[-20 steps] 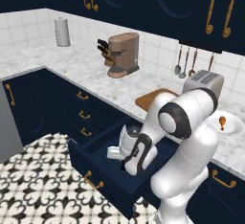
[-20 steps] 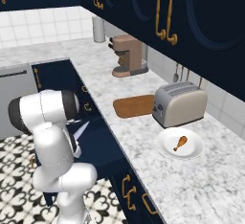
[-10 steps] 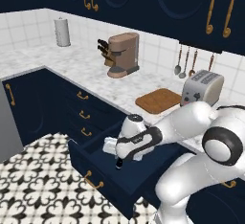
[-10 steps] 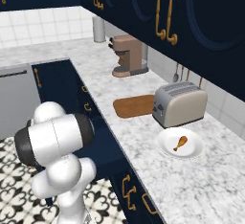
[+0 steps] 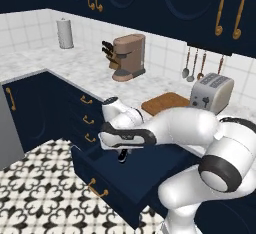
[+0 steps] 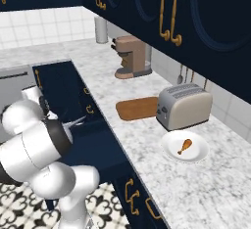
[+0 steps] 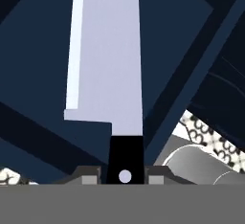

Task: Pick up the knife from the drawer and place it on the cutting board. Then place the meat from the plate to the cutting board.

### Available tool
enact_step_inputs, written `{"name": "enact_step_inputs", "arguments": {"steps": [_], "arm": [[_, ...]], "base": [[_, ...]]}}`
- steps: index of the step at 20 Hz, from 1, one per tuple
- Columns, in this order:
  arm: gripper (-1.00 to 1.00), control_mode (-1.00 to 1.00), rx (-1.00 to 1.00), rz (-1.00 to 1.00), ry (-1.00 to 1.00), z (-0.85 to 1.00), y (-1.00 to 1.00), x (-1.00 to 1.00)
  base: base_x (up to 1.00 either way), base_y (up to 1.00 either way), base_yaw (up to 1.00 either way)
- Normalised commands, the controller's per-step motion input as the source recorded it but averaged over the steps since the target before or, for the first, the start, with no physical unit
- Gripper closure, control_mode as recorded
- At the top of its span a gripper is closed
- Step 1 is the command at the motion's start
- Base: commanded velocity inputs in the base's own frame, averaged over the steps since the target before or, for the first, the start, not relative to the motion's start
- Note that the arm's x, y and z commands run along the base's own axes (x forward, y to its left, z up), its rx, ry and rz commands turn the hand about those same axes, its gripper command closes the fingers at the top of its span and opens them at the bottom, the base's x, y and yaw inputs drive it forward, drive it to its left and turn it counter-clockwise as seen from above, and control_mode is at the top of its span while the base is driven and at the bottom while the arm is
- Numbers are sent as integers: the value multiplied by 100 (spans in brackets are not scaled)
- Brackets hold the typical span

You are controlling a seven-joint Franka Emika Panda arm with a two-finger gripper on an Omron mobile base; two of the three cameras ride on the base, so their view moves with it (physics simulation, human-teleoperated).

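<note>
Now the gripper (image 7: 124,180) is closed on the knife (image 7: 107,70) by its black handle, blade pointing away, over the open drawer (image 5: 107,178). Step in hand looks like carrying it out (blade tip shows in the right base view). Best done by lifting straight up past the drawer walls, then swinging to the cutting board (image 6: 136,108). Meat (image 6: 184,146) sits on the plate (image 6: 171,154).

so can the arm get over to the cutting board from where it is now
Probably yes: the gripper holds the knife above the open drawer, and the cutting board lies bare on the counter, beside the toaster.
</note>
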Motion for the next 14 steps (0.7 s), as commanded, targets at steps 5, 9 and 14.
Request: {"name": "enact_step_inputs", "arguments": {"steps": [5, 9, 14], "arm": [[100, -100, -12, 2, -10, 69, -22, -1], [100, -100, 10, 0, -32, 34, -83, 1], [100, -100, 37, 0, -10, 2, -100, 22]], "base": [[0, 0, 0], [0, 0, 0], [0, 0, 0]]}}
